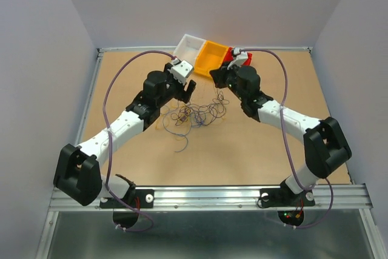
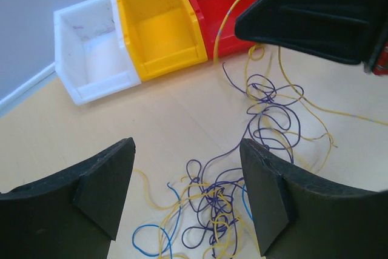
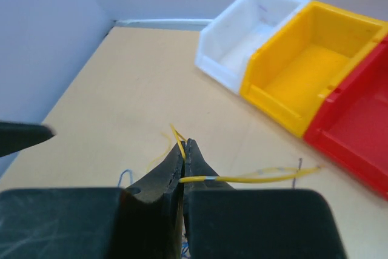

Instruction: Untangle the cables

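Observation:
The cables (image 1: 197, 113) lie in a loose tangle of thin blue, dark purple and yellow wires on the table between the two arms. My left gripper (image 1: 188, 91) hangs high above the tangle's left part, open; in its wrist view the jaws (image 2: 187, 150) stand wide apart over the knot of cables (image 2: 224, 204) with nothing between them. My right gripper (image 1: 218, 77) is raised near the bins and shut on a yellow wire (image 3: 254, 179), which crosses between its closed tips (image 3: 185, 145). That yellow wire (image 2: 225, 22) rises from the tangle up to the right gripper (image 2: 315, 16).
Three open bins stand in a row at the back: white (image 1: 189, 47), yellow (image 1: 212, 57), red (image 1: 229, 57). A single dark strand (image 1: 182, 142) curls on the table nearer the arms' bases. Grey walls enclose the table on three sides.

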